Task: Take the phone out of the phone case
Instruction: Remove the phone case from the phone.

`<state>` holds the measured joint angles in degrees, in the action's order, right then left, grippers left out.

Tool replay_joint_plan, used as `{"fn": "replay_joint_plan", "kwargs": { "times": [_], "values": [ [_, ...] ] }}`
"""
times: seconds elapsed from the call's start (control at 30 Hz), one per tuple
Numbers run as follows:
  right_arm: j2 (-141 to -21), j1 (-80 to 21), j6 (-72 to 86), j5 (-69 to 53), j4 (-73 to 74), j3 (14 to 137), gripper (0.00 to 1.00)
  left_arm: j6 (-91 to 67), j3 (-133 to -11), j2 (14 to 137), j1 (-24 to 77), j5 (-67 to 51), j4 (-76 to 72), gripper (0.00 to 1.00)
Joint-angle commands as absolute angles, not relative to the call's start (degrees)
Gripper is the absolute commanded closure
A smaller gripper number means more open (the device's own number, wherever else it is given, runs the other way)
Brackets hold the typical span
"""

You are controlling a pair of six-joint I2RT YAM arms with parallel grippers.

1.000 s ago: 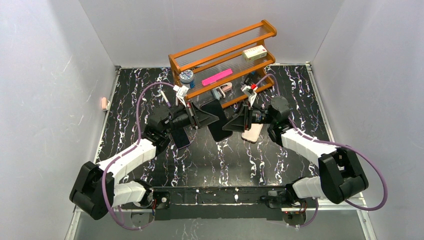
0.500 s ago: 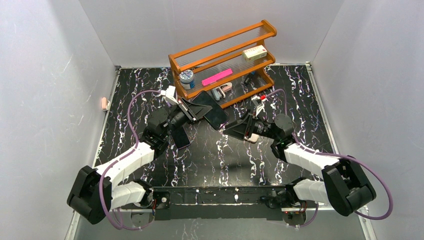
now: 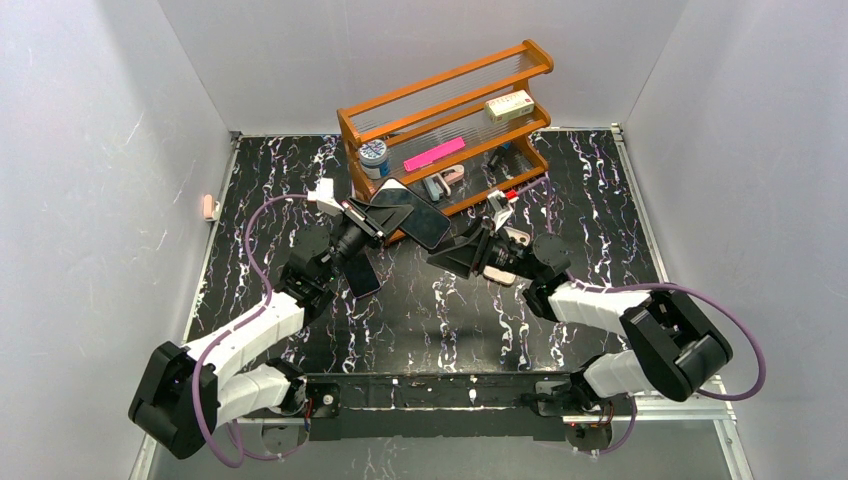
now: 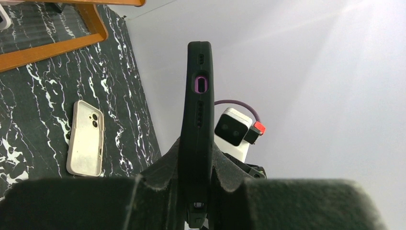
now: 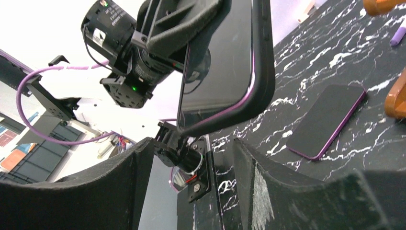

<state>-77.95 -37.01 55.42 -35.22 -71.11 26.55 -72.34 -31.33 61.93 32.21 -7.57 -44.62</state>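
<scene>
My left gripper [image 3: 385, 222] is shut on the black phone case [image 3: 412, 214] and holds it in the air in front of the rack. The phone [image 5: 218, 67] sits inside it, with a dark screen and a purple edge. In the left wrist view the phone case [image 4: 198, 96] stands edge-on between the pads of the left gripper [image 4: 198, 153]. My right gripper [image 3: 440, 257] is open, just right of and below the phone case. In its own view the right gripper [image 5: 191, 160] has its fingers spread with nothing between them, and the phone case hangs above.
A second purple phone [image 3: 362, 273] lies screen-up on the black marble table [image 3: 420, 320]. A beige empty case [image 4: 86, 138] lies on the table under my right arm. The wooden rack [image 3: 450, 110] with small items stands at the back. A pink object [image 3: 208, 207] sits by the left wall.
The right gripper has let go of the phone case, opened and stayed in about the same place. The left gripper has carried the cased phone up and back toward the rack.
</scene>
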Motion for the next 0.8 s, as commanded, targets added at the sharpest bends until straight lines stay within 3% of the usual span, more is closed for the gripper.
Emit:
{"fn": "replay_joint_plan", "kwargs": {
  "times": [0.0, 0.1, 0.27, 0.5, 0.63, 0.77],
  "values": [
    [-79.57, -37.37, 56.43, -32.62, -78.78, 29.77, 0.35, -74.87, -30.60, 59.16, 33.02, -5.49, -50.49, 1.00],
    [-80.76, -37.41, 56.79, -32.57, -79.19, 30.72, 0.38, -75.87, -30.19, 59.19, 33.34, -5.33, -50.71, 1.00],
    [-82.44, -37.40, 55.77, -32.94, -80.06, 31.33, 0.63, -78.42, -29.35, 58.74, 33.49, -4.68, -50.89, 1.00],
    [-83.93, -37.29, 48.57, -39.87, -79.06, 32.57, 0.90, -83.56, -28.38, 59.16, 33.49, -4.86, -50.31, 1.00],
    [-83.16, -37.31, 41.03, -43.84, -74.87, 34.41, 0.98, -86.29, -28.49, 59.80, 33.49, -5.94, -49.72, 1.00],
    [-81.44, -37.35, 31.92, -44.72, -65.90, 36.97, 0.99, -87.02, -29.00, 59.53, 33.49, -6.41, -47.90, 1.00]
  ]
}}
